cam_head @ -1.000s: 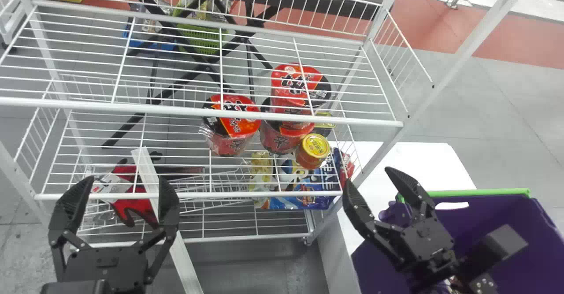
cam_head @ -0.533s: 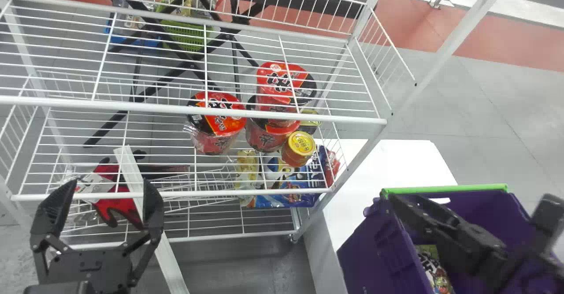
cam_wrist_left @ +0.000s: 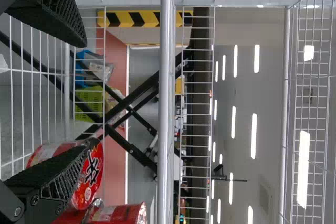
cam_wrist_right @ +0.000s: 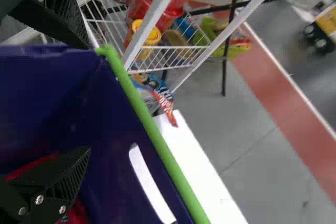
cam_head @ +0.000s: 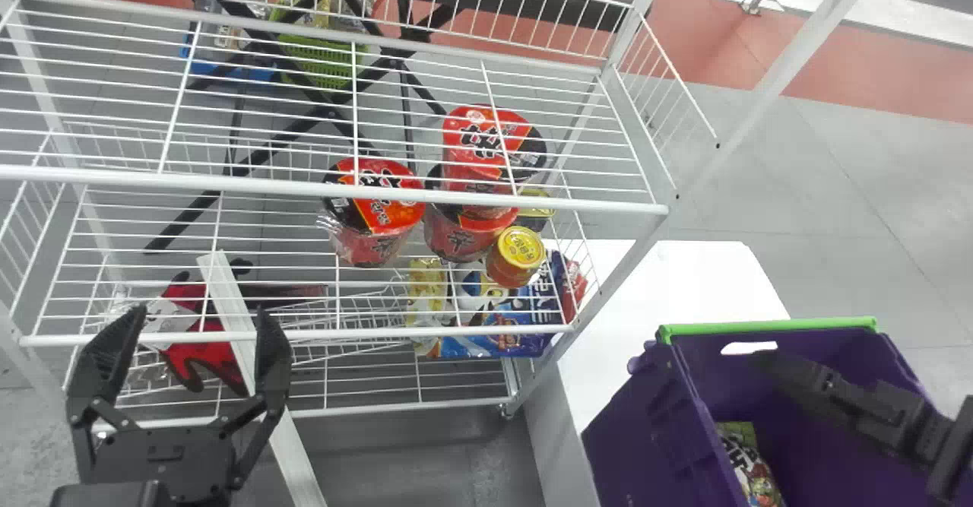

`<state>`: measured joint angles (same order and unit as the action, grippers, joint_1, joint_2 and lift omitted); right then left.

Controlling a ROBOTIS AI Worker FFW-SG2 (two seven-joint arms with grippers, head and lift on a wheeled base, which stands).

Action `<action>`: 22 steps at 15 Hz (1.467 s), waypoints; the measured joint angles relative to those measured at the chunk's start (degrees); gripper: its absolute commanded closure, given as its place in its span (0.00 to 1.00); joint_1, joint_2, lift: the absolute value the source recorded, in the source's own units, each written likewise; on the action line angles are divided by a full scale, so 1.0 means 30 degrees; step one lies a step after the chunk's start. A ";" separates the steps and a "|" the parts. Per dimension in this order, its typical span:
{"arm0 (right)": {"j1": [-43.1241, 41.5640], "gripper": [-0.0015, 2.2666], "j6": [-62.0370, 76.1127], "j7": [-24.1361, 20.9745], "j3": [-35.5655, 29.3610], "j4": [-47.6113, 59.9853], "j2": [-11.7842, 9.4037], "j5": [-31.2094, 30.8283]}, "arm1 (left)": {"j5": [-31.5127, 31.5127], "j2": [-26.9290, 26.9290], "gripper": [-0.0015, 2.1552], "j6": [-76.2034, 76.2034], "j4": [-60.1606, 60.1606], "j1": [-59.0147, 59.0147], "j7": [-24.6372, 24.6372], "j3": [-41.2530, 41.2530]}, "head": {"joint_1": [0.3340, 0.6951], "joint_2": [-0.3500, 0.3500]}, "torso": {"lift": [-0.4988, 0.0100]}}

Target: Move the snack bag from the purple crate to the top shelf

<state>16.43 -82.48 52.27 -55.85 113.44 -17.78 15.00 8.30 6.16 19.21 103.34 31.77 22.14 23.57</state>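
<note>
Judging progress first, I'd call this the very start: the snack bag [cam_head: 749, 465] lies down in the purple crate [cam_head: 638, 431], off at about four o'clock from the middle of my head view. It rests near the crate's nine o'clock wall, and nothing has hold of it.

My right pincer [cam_wrist_right: 87, 98] is released, its two fingers well apart with nothing caught between them. From the head I see it over the crate, with the bag at roughly eight o'clock from it. My left pincer [cam_head: 200, 309] is parked at eight o'clock in front of the wire rack [cam_head: 456, 201], also spread wide and holding nothing.

So the whole job is left: get down to the bag, grip it, lift it past the green rim [cam_head: 768, 326], swing it round towards ten o'clock and set it on the top shelf. My left wrist camera shows a higher tier [cam_wrist_left: 286, 103] as well, so I'd settle which level is meant before lifting. The near wall could crowd my fingers on the way in.
</note>
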 measured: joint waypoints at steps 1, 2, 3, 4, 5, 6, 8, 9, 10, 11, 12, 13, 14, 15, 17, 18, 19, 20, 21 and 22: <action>-0.0269 0.06 -0.0199 0.0900 0.0124 -0.0829 -0.0730 -0.0884 | 0.0031 0.0017 0.06 -0.0124 -0.0001 -0.0075 -0.0024 0.0013 | 1.00 0.00 | 0.10; -0.0423 0.06 -0.0316 0.1975 0.0263 -0.1527 -0.1447 -0.1739 | 0.0055 0.0025 0.06 -0.0277 -0.0011 -0.0163 -0.0047 0.0019 | 1.00 0.00 | 0.10; -0.0537 0.06 -0.0382 0.2910 0.0521 -0.2071 -0.2062 -0.2516 | 0.0070 0.0035 0.06 -0.0387 -0.0019 -0.0211 -0.0054 0.0023 | 1.00 0.00 | 0.10; -0.0723 0.06 -0.0366 0.4186 0.1058 -0.2749 -0.2818 -0.3579 | 0.0101 0.0047 0.06 -0.0536 -0.0023 -0.0243 -0.0035 0.0023 | 1.00 0.00 | 0.10; -0.1014 0.06 -0.0079 0.5554 0.1703 -0.3512 -0.3506 -0.4782 | 0.0145 0.0045 0.06 -0.0707 -0.0060 -0.0280 -0.0027 0.0022 | 1.00 0.00 | 0.10; -0.1280 0.06 0.0453 0.6345 0.2273 -0.4220 -0.3991 -0.5800 | 0.0181 0.0028 0.06 -0.0804 -0.0108 -0.0308 -0.0025 0.0023 | 1.00 0.00 | 0.10; -0.1670 0.05 0.2801 0.7612 0.3720 -0.6072 -0.4919 -0.7886 | 0.0198 0.0014 0.06 -0.0920 -0.0145 -0.0335 -0.0008 0.0030 | 1.00 0.00 | 0.10; -0.1726 0.04 0.4152 0.8160 0.4216 -0.6876 -0.5235 -0.8534 | 0.0198 0.0020 0.06 -0.1108 -0.0128 -0.0336 -0.0019 0.0048 | 1.00 0.00 | 0.10; -0.1774 0.03 0.5712 0.8588 0.4769 -0.7850 -0.5602 -0.9074 | 0.0196 0.0026 0.06 -0.1374 -0.0060 -0.0336 -0.0016 0.0065 | 1.00 0.00 | 0.10; -0.1845 0.01 0.6981 0.8587 0.5406 -0.8830 -0.5996 -0.9418 | 0.0186 0.0039 0.06 -0.1543 -0.0018 -0.0337 -0.0001 0.0067 | 1.00 0.00 | 0.10; -0.1939 0.00 0.7977 0.8592 0.6156 -0.9683 -0.6297 -0.9752 | 0.0181 0.0042 0.06 -0.1623 -0.0007 -0.0348 0.0003 0.0071 | 1.00 0.00 | 0.10; -0.2028 0.00 0.8693 0.8592 0.6915 -1.0283 -0.6417 -1.0163 | 0.0196 0.0039 0.06 -0.1694 -0.0008 -0.0379 0.0009 0.0111 | 1.00 0.00 | 0.10; -0.2128 0.00 0.9370 0.8592 0.7852 -1.0873 -0.6454 -1.0677 | 0.0243 0.0031 0.06 -0.1813 -0.0043 -0.0447 0.0026 0.0197 | 1.00 0.00 | 0.10; -0.2252 0.00 0.9865 0.8592 0.8626 -1.1348 -0.6459 -1.1071 | 0.0271 0.0029 0.06 -0.1926 -0.0086 -0.0498 0.0032 0.0259 | 1.00 0.00 | 0.10; -0.2668 0.00 1.0358 0.8592 1.0165 -1.2374 -0.6428 -1.1806 | 0.0287 0.0030 0.06 -0.2224 -0.0133 -0.0571 0.0131 0.0325 | 1.00 0.00 | 0.10; -0.2847 0.00 1.0079 0.8592 1.0666 -1.2700 -0.6327 -1.2186 | 0.0295 0.0043 0.06 -0.2278 -0.0142 -0.0582 0.0172 0.0338 | 1.00 0.00 | 0.10; -0.3032 0.00 0.9499 0.8592 1.1068 -1.2983 -0.6150 -1.2634 | 0.0301 0.0068 0.06 -0.2295 -0.0157 -0.0588 0.0215 0.0345 | 1.00 0.00 | 0.10; -0.3132 0.00 0.8884 0.8591 1.1241 -1.3151 -0.5981 -1.2899 | 0.0303 0.0093 0.06 -0.2295 -0.0170 -0.0592 0.0265 0.0348 | 1.00 0.00 | 0.10; -0.3187 0.00 0.7925 0.8591 1.1317 -1.3317 -0.5785 -1.3087 | 0.0302 0.0111 0.06 -0.2294 -0.0197 -0.0597 0.0304 0.0341 | 1.00 0.00 | 0.10; -0.3201 0.00 0.6923 0.8591 1.1329 -1.3479 -0.5555 -1.3267 | 0.0291 0.0120 0.06 -0.2291 -0.0223 -0.0607 0.0324 0.0327 | 1.00 0.00 | 0.10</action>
<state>6.82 -61.70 78.05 -21.86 73.01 -34.44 -24.80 9.17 6.52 12.33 102.67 29.95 23.11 24.55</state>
